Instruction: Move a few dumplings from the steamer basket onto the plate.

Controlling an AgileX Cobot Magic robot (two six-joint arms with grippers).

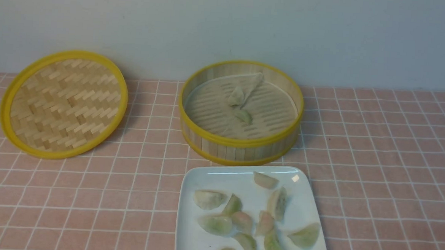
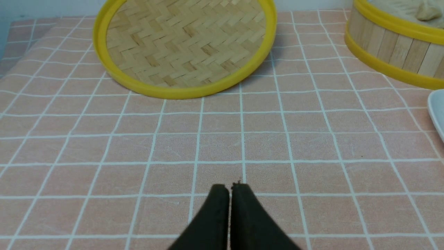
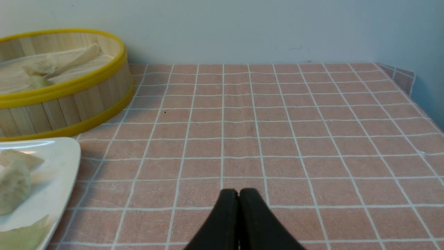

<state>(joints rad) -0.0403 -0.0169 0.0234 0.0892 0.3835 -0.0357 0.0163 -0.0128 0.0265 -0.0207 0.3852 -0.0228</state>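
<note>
The steamer basket [image 1: 239, 143] stands at the back centre with two dumplings [image 1: 236, 96] on its crumpled whitish liner. Directly in front of it, the white plate [image 1: 187, 222] carries several pale green and pinkish dumplings [image 1: 210, 199]. Neither arm shows in the front view. My left gripper [image 2: 229, 187] is shut and empty, low over the bare cloth in front of the lid. In the right wrist view, my right gripper [image 3: 238, 191] hangs shut with nothing in it, over the cloth to the right of the plate [image 3: 66, 173] and basket [image 3: 62, 104].
The flat woven lid [image 1: 63, 103] with a yellow rim lies at the back left, tilted against the wall. A pink checked cloth [image 1: 388, 168] covers the table. The table's right edge [image 3: 412, 83] shows in the right wrist view.
</note>
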